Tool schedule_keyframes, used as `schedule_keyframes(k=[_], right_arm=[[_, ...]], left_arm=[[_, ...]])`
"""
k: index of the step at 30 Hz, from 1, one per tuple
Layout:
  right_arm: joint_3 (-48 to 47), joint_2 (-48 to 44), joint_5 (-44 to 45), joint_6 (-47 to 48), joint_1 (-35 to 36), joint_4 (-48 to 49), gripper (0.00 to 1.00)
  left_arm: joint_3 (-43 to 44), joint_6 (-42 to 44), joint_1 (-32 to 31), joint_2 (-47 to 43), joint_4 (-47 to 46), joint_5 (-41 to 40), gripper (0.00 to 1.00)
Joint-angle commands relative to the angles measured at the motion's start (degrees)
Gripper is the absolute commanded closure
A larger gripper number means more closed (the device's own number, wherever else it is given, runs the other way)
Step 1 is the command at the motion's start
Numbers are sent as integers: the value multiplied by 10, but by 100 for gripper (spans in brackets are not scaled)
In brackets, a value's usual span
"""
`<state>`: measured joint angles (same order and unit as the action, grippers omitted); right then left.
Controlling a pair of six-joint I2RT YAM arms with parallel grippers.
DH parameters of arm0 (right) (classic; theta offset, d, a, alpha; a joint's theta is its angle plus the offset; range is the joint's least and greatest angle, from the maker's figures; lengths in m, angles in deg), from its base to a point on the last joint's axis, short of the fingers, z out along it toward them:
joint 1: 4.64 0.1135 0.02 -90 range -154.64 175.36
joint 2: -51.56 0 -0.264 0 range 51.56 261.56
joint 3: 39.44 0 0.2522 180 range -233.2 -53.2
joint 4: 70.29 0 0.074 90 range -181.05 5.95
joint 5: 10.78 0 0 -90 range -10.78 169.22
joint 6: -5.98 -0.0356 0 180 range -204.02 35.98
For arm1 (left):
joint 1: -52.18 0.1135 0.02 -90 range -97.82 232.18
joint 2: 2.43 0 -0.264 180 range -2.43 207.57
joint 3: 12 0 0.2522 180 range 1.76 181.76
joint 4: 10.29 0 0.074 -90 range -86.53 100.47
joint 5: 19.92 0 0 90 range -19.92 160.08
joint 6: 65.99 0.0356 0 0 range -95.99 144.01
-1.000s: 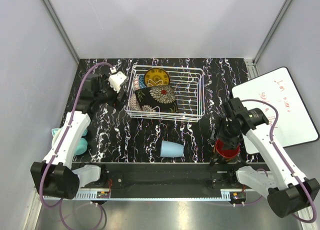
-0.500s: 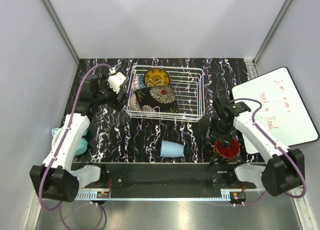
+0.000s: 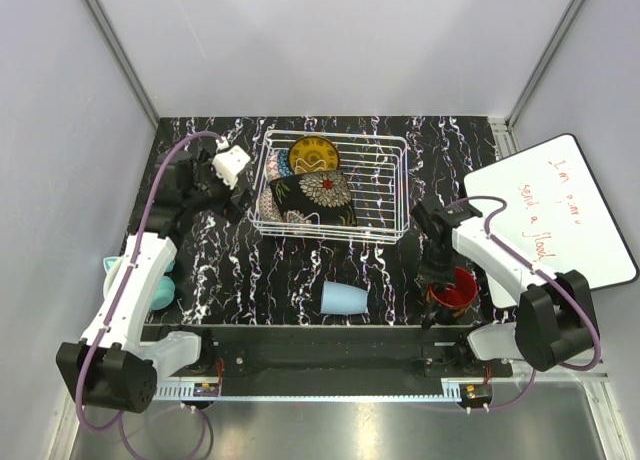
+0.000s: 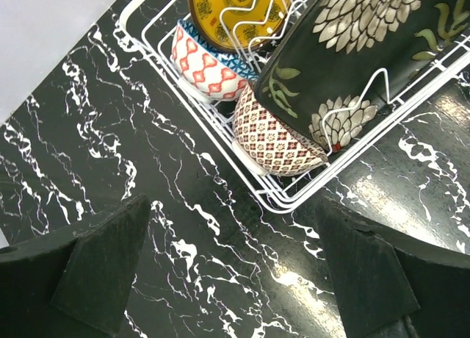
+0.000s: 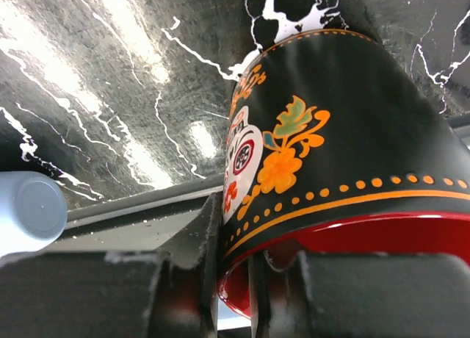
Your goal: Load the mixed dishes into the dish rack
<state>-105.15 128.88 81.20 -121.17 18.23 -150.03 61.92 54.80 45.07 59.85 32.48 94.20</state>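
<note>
Black-padded L claw (image 4: 232,220) gapes wide, nothing in it, beside the white wire rack (image 4: 292,200). Inside we see a blue-rimmed bowl (image 4: 205,62), beige bowl (image 4: 275,136), round yellow plate (image 4: 220,7) & square black plate (image 4: 352,51). Smooth pale-blue cup (image 3: 345,298) lies on marbled table (image 3: 220,260). R claw (image 5: 236,273) pinches glossy mug (image 5: 345,132) by its rim, front right.

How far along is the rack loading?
Done: black plate, yellow plate, blue bowl and beige bowl sit in the rack. In hand: right tool pinches the mug by its rim. Left: that mug, plus the blue cup lying on the table and the teal and white dishes at the left edge.
</note>
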Motion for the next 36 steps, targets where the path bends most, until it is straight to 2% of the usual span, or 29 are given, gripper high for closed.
schedule_keyframes(k=[1,5,8,9,12,15,16,18,19,21,22,23,25,27,29,30,31,36], right_arm=[[5,-8,-41,14,10,66,100],[-10,-60,-71,30,10,69,100],[-58,-120,-91,55,14,82,100],[-100,-132,-94,65,14,84,100],[-196,-151,-129,109,13,109,100],[-283,-149,-151,146,13,165,100],[-294,-154,-165,151,13,190,100],[-294,-161,-182,146,13,310,100],[-283,-171,-199,127,14,421,100],[-235,-170,-210,103,12,543,100],[-220,-162,-224,79,14,657,100],[-201,-153,-233,69,13,722,100],[-193,-108,-255,40,13,862,100],[-196,-55,-268,-6,13,940,100],[-203,-23,-289,-48,10,1042,100],[-207,3,-300,-94,9,1074,100],[-212,15,-305,-113,7,1129,100],[-257,57,-312,-191,2,1181,100]], left_arm=[[31,-35,2,18,-12,-38,1],[67,-50,2,48,10,-28,1],[93,-72,2,66,14,0,1],[101,-77,2,72,24,12,1],[163,-104,8,124,71,51,1],[262,-143,16,178,124,104,1],[321,-160,17,193,137,121,1],[389,-183,17,243,171,179,1],[468,-220,17,262,178,202,1],[555,-272,17,325,186,283,1],[639,-336,17,347,186,312,1],[679,-368,15,371,185,370,1],[759,-481,15,428,157,409,1],[738,-588,14,428,50,454,1],[630,-642,11,400,-44,479,1],[557,-687,8,366,-148,487,1],[532,-691,4,352,-180,491,1],[465,-639,-4,317,-187,493,1]])
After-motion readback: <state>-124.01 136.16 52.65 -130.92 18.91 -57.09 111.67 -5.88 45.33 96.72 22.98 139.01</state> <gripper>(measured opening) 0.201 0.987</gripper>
